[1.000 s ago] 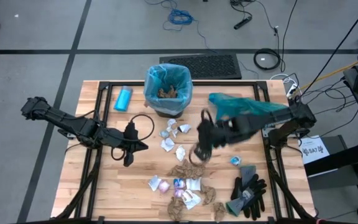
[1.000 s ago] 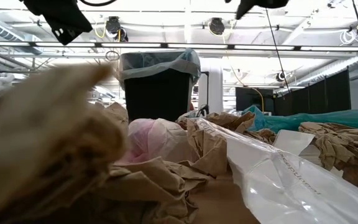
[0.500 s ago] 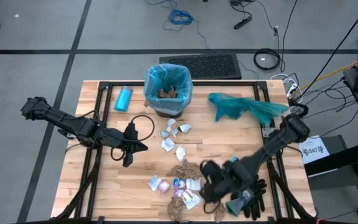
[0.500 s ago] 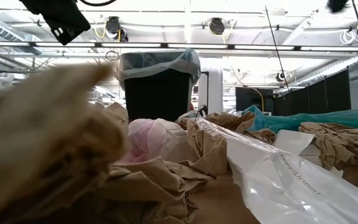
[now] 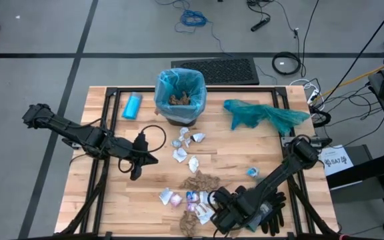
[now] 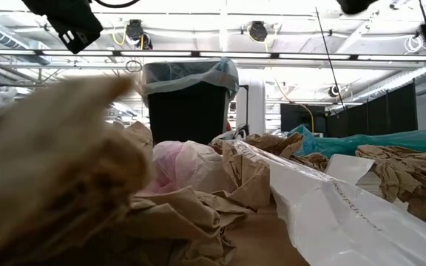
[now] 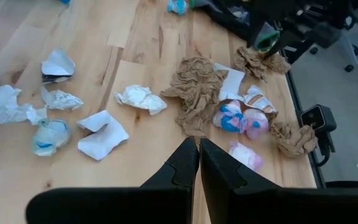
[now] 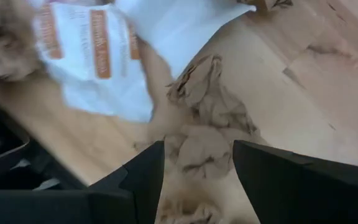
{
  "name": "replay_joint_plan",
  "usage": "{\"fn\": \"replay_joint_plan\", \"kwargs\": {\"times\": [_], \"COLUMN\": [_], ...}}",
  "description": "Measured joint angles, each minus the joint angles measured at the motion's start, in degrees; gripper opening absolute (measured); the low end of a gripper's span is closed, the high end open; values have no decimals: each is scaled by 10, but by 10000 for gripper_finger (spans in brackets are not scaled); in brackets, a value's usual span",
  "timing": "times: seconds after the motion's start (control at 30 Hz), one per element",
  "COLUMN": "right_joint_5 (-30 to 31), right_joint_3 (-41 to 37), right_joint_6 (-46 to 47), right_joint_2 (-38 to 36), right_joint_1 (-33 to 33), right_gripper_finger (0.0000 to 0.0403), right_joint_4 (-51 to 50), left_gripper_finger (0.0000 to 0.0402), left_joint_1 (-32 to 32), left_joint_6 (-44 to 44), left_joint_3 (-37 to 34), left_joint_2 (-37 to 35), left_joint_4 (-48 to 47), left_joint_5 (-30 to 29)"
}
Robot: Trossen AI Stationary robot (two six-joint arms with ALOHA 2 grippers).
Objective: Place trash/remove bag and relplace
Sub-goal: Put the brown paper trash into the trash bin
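Observation:
The trash lies scattered on the wooden table: white scraps (image 5: 185,150), a brown paper wad (image 5: 202,180) and colourful bits (image 5: 192,199). The black bin (image 5: 181,93) stands at the far middle, lined with the pale blue bag (image 6: 191,72), and holds some brown scraps. My right gripper (image 5: 222,215) hangs open near the table's near edge, pointing down. Its fingers hang above a small brown wad (image 8: 207,137) without touching it. My left gripper (image 7: 199,149) is shut and empty, held above the table's left middle.
A teal plastic bag (image 5: 265,115) lies at the far right. Black-and-grey gloves (image 5: 269,207) lie just right of my right gripper. A light-blue bottle (image 5: 133,105) lies left of the bin. A white wrapper with orange print (image 8: 98,56) lies beside the small wad.
My right gripper has swung from the middle of the table toward the near edge and gone down, tipping further downward, and now hangs over the scraps there. Nothing on the table has moved.

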Motion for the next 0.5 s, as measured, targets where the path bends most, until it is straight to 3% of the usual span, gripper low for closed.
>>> {"fn": "replay_joint_plan", "kwargs": {"times": [0.2, 0.33, 0.4, 0.5], "right_joint_5": [-5, -79, -107, -103], "right_joint_3": [0, 0, 0, 0], "right_joint_6": [-14, -61, -89, -109], "right_joint_2": [39, 68, 68, 52], "right_joint_1": [-13, -26, -30, -30], "right_gripper_finger": [206, 201, 167, 73], "right_joint_4": [0, -9, 5, 3], "left_gripper_finger": [22, 22, 22, 22], "left_joint_1": [0, 0, 0, 0], "left_joint_6": [0, 0, 0, 2], "left_joint_3": [0, 0, 0, 0], "left_joint_2": [0, 0, 0, 0], "left_joint_4": [0, 0, 0, 0], "left_joint_5": [0, 0, 0, 0]}}
